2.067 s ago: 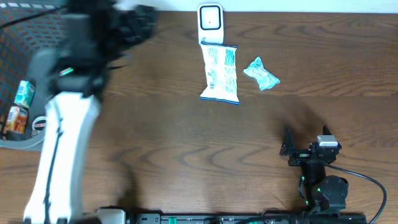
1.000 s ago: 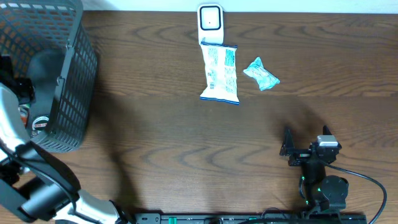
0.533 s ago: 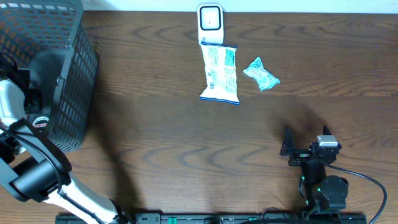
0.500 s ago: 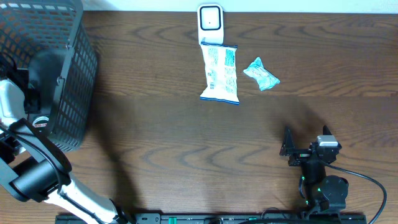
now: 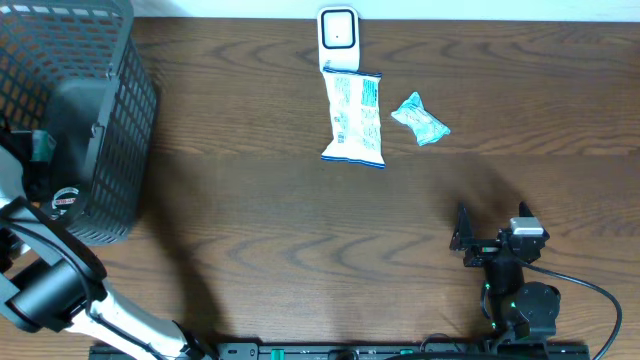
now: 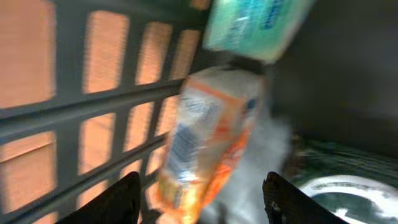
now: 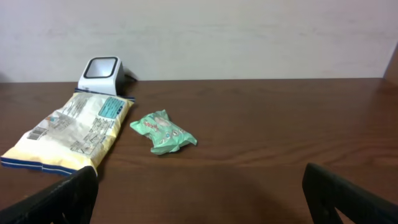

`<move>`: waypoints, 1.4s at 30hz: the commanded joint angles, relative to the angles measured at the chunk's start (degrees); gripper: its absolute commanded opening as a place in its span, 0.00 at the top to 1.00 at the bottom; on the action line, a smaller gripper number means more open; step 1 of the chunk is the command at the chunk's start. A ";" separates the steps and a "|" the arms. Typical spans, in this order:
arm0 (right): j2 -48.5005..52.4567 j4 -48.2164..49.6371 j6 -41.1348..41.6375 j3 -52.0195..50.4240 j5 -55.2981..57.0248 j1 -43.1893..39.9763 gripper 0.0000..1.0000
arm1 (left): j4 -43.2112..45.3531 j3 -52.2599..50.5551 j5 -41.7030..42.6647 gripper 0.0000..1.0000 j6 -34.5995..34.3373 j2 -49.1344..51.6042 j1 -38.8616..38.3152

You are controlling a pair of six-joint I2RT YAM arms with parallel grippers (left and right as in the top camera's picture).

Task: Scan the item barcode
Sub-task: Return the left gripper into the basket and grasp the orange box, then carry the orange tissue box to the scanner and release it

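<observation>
The job had only just begun. At the far left corner of the bench [image 5: 250,220] stood a grey basket [image 5: 120,130], and the left arm reached down into it. The left gripper [image 6: 203,193] had its two fingers apart, one on each side of an orange packet [image 6: 211,130]. There was a gap on both sides, so it did not look pinched yet. This packet was likely the thing to scan, and it lay inside the basket against the mesh wall.

The scanner [image 5: 338,35] sat at the middle of the far edge, and nothing was held up to it. The right gripper [image 5: 492,222] rested near the front right of the bench with its fingers wide apart and nothing in them.

A lot was left to do: grab the packet, lift it out, carry it over to the scanner and show its barcode.

Now the count. There was one basket. Inside it three things could be seen: the orange packet, a teal packet [image 6: 255,25] just above it, and a round lid [image 6: 342,196] beside it. More may have been hidden. There was one scanner. Just in front of it lay one white and blue bag [image 5: 355,118], and near that bag, to its right, one small green packet [image 5: 420,118]. There were two arms.
</observation>
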 commanded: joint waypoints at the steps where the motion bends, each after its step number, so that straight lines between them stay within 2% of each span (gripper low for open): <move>1: -0.31 -0.22 0.55 -0.09 0.07 0.22 0.01 | -0.61 -0.66 7.10 0.42 0.11 1.51 0.28; 7: -0.31 -0.22 0.57 -0.09 0.07 0.22 0.01 | -0.52 -0.68 6.10 0.44 0.22 3.39 0.28; 9: -0.31 -0.22 0.55 -0.09 0.07 0.22 0.01 | 0.33 -0.66 3.65 0.51 0.13 3.39 0.28; 14: -0.31 -0.22 0.57 -0.09 0.07 0.22 0.01 | 0.59 -0.66 -0.52 0.51 0.11 3.37 0.28; 19: -0.31 -0.22 0.55 -0.09 0.07 0.22 0.01 | 0.57 -0.66 -0.70 0.78 -1.53 3.37 0.22; 20: -0.31 -0.22 0.55 -0.09 0.07 0.22 0.01 | 0.52 -0.66 -0.70 0.92 -1.86 3.37 0.22; 27: -0.31 -0.22 0.55 -0.09 0.07 0.22 0.01 | 0.52 0.81 -0.66 0.93 -11.80 -1.09 0.04; 32: -0.31 -0.22 0.57 -0.09 0.07 0.22 0.01 | 3.63 1.27 0.57 0.93 -12.85 -14.40 -2.54; 34: -0.31 -0.22 0.57 -0.09 0.07 0.22 0.01 | 7.17 1.27 5.29 0.93 -14.14 -21.03 -4.15; 38: -0.31 -0.22 0.57 -0.09 0.07 0.22 0.01 | 15.13 1.27 14.73 0.93 -29.97 -30.51 -6.47; 39: -0.31 -0.22 0.55 -0.09 0.07 0.22 0.01 | 18.88 1.27 21.73 0.93 -37.31 -34.07 -7.74; 42: -0.31 -0.22 0.55 -0.09 0.07 0.22 0.01 | 23.71 1.27 31.93 0.93 -49.57 -37.64 -10.97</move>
